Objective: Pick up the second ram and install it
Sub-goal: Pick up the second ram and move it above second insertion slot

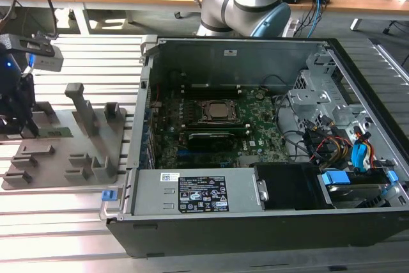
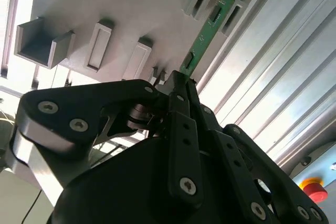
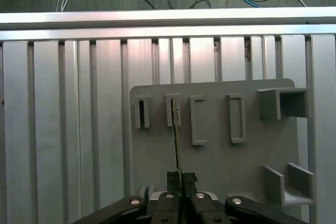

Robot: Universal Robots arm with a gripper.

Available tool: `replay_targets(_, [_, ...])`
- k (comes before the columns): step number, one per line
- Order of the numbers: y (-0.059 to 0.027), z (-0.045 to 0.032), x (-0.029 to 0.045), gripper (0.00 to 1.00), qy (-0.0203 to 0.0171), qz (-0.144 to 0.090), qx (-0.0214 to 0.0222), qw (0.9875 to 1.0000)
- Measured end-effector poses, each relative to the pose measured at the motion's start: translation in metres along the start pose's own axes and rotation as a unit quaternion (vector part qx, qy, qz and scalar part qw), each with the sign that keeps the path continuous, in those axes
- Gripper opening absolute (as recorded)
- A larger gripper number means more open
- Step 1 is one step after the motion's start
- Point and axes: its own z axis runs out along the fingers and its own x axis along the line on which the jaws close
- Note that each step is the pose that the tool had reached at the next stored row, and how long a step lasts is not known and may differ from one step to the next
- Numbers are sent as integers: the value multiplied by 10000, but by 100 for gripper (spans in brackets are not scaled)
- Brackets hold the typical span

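Between the jaws, clamped shut on its near end, the second ram [image 2: 203,36] is being held on edge, seemingly so that it is being kept in line with its narrow slot in the grey fixture plate [image 3: 220,166] on the bench [image 3: 63,129]. It is being seen as a thin green stick carrying small dark chips, well apart from the open computer case [image 1: 255,52].

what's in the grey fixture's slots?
No slot holds the second ram; the gripper is shut on its near end. Anything beneath it is covered; next slot interior: unclear.
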Motion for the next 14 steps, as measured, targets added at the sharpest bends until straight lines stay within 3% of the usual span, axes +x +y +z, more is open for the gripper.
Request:
replay_targets(5, [2, -121, 0, 14, 0, 0, 0, 10000])
replay_targets(9, [6, -293, -1, 14, 1, 0, 0, 10000])
replay_targets(14, [8, -442, -1, 14, 0, 0, 0, 10000])
